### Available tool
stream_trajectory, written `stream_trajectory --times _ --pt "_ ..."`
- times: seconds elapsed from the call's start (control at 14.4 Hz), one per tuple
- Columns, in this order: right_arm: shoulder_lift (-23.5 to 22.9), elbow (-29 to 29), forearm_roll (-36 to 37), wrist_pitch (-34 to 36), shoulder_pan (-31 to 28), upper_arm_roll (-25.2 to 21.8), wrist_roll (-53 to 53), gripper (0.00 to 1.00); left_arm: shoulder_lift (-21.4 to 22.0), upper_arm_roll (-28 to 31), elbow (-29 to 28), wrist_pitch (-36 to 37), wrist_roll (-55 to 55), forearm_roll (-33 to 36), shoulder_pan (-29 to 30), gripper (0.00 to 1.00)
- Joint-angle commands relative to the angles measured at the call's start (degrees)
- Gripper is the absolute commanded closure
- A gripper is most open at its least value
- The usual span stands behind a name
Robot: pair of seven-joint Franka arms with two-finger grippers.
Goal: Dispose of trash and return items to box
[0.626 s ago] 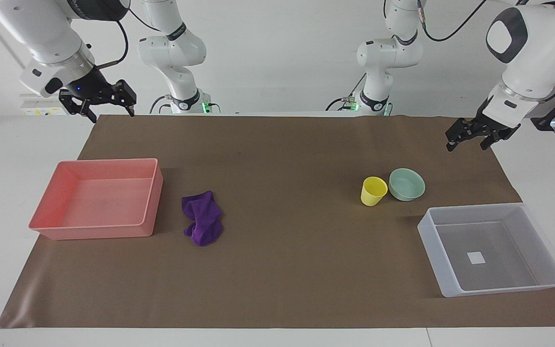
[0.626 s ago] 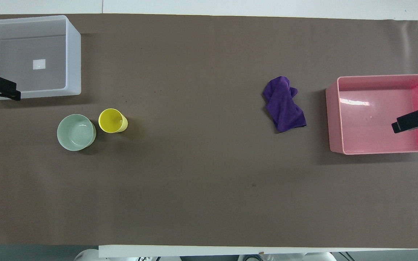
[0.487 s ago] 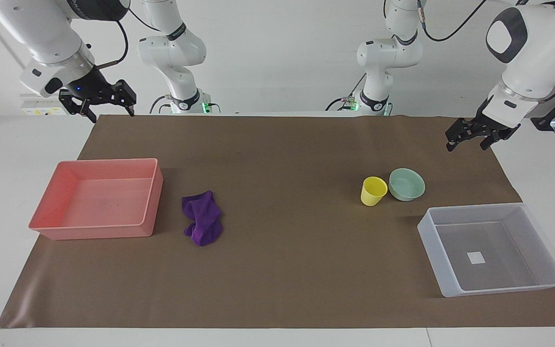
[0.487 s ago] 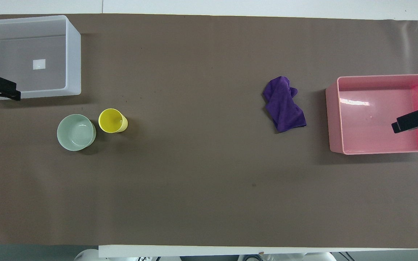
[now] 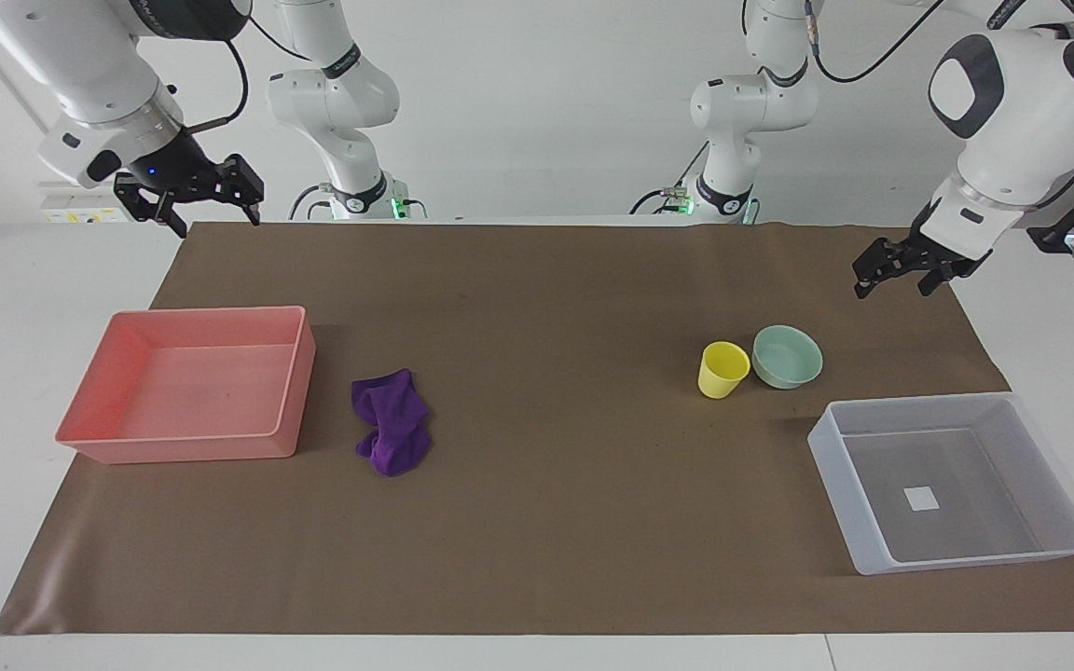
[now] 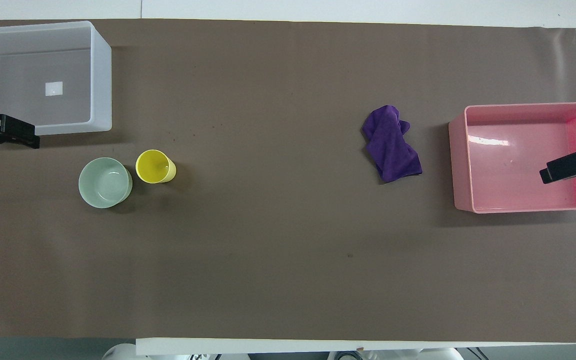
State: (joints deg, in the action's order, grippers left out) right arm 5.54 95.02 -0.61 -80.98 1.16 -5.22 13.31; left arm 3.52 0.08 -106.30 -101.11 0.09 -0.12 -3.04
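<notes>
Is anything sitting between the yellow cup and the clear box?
Nothing visible does. The yellow cup stands beside the mint bowl, both nearer the robots than the clear box; only bare brown mat lies between cup and box, and the box holds nothing.

In the overhead view, the edges cut off both arms, leaving only part of each gripper, left (image 6: 5,135) and right (image 6: 570,167), and clip the box (image 6: 100,75) and pink tray (image 6: 460,165).
</notes>
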Motion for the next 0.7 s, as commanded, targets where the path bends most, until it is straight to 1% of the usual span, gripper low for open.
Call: stream_trajectory --times 0.0,0.14,0.21,0.28,0.35,0.42,0.49,0.56,0.63 --pt "0.6 1.6 -0.5 -3.8 0.3 0.5 -0.4 0.00 9.6 0.4 -18.8 -12.7 -2.5 -0.5 -0.6 0.00" --pt "-1.8 1.8 -0.5 -6.4 3.1 0.6 -2.8 0.00 9.6 0.4 -23.7 -14.4 -2.6 -0.5 -0.6 0.00" --pt "-3.4 1.8 -0.6 -9.1 4.8 0.6 -4.2 0.00 8.9 0.4 -25.9 -17.6 -2.6 -0.5 -0.1 0.00" --pt "-5.5 1.9 -0.6 -11.9 6.9 0.6 -6.3 0.00 6.9 0.4 -29.7 -22.8 -2.7 -0.5 0.1 0.00" --pt "-7.4 1.8 -1.0 -14.2 7.7 0.6 -7.9 0.00 5.3 0.4 -32.3 -28.6 -2.7 -0.5 0.1 0.00" --pt "-9.2 1.9 -2.4 -16.8 9.4 0.6 -9.5 0.00 3.6 0.4 -33.5 -32.8 -3.6 -0.5 0.0 0.07" --pt "-11.2 2.1 -3.5 -19.8 10.2 0.6 -10.9 0.00 2.6 0.4 -33.6 -34.0 -7.0 -0.5 -0.6 0.81" --pt "-13.7 2.1 -4.1 -22.4 10.7 0.6 -11.5 0.00 1.7 0.4 -33.7 -34.8 -9.4 -0.5 -1.3 1.00" --pt "-15.9 2.3 -4.5 -25.3 12.0 0.6 -11.6 0.00 0.9 0.5 -33.3 -34.9 -9.3 -0.5 -2.0 1.00"
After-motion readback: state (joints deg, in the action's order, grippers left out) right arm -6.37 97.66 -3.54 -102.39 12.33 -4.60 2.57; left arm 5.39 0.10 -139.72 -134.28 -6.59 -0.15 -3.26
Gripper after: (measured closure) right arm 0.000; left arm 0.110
